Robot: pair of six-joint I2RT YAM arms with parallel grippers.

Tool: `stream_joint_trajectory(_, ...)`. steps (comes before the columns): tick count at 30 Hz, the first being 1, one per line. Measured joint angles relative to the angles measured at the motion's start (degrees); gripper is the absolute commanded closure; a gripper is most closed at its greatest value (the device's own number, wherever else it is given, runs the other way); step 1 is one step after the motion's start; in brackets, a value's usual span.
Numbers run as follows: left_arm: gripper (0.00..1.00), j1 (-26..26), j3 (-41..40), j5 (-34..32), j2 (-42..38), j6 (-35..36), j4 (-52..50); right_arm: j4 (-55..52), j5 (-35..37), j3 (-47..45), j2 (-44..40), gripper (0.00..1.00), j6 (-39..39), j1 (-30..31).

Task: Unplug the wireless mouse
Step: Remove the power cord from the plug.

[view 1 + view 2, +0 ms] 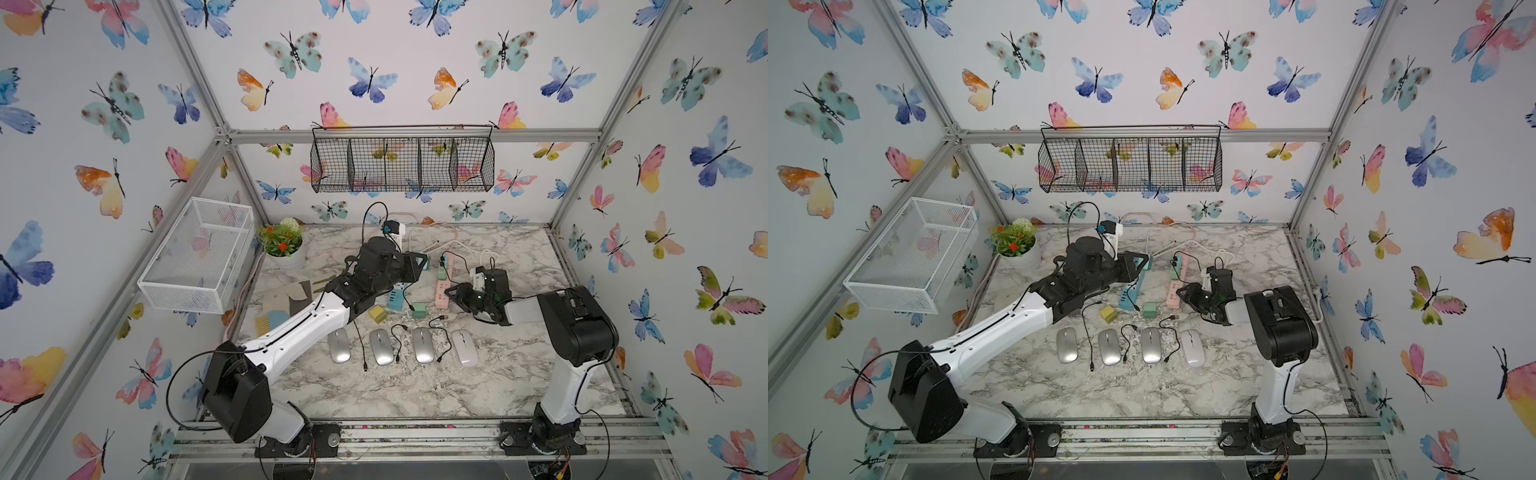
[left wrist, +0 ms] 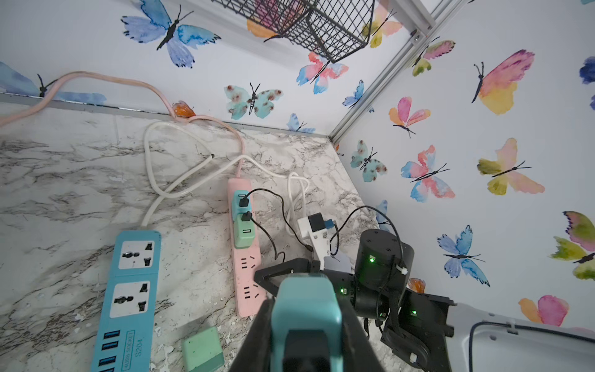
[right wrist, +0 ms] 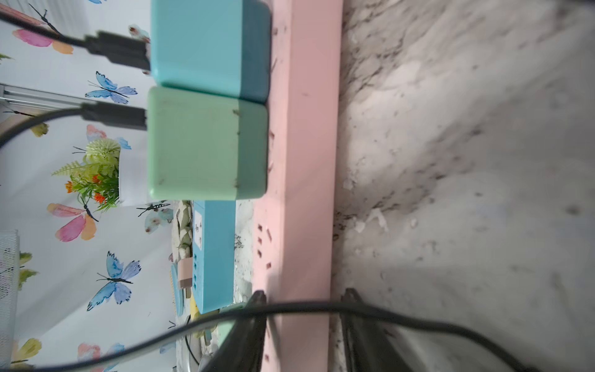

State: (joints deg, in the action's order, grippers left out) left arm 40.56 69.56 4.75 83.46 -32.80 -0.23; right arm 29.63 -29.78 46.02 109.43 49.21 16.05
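Right wrist: end effector [image 3: 304,293] seemingly straddles strip [image 3: 306,145] near green charger [image 3: 206,145].

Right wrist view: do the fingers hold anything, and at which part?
Apparently nothing. The right gripper straddles the pink power strip at its free end, but a gap shows beside one finger, so it seems not clamped.

Top views: high above marble-patterned tabletop [image 1: 374,395].
Left wrist: long pink plastic power strip [image 2: 246,273] beyond its jaws.
Right wrist: close; same strip [image 3: 302,161] between jaws.
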Motion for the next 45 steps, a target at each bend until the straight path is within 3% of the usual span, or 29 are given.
stream_joint_trajectory(5,1.00,0.0,-0.1,0.0,-0.1,0.4,-0.4,-0.3,0.8,0.0,0.0,0.72,-1.1,0.0)
stream_joint_trajectory(14,1.00,0.0,-1.0,0.2,-0.7,0.8,-0.5,1.1,0.5,0.5,0.6,0.74,-2.4,0.0)
stream_joint_trajectory(20,1.00,-0.3,-2.9,2.3,-3.3,3.3,-0.5,0.0,0.9,-2.1,-2.1,0.61,-4.4,0.6)
stream_joint_trajectory(27,1.00,-2.8,-6.3,5.4,-7.2,4.5,-0.2,-4.4,2.9,-10.5,-17.4,0.45,-8.0,4.7)
stream_joint_trajectory(30,1.00,-4.4,-6.4,7.0,-7.4,4.9,-0.3,-6.0,4.7,-11.5,-25.3,0.27,-12.4,7.1)
stream_joint_trajectory(34,1.00,-6.1,-6.4,10.9,-7.4,5.0,-0.5,-4.0,8.8,-14.4,-36.8,0.11,-20.0,8.2)
stream_joint_trajectory(37,1.00,-6.6,-6.3,13.9,-7.3,4.9,-0.5,-3.5,14.2,-13.7,-41.3,0.10,-24.7,8.2)
stream_joint_trajectory(42,1.00,-7.0,-6.3,17.1,-7.3,4.6,-0.5,-0.8,22.4,-10.6,-41.9,0.11,-31.3,8.2)
stream_joint_trajectory(45,1.00,-7.2,-6.3,18.7,-7.3,4.2,-0.5,0.2,24.7,-10.4,-41.9,0.04,-34.4,8.1)
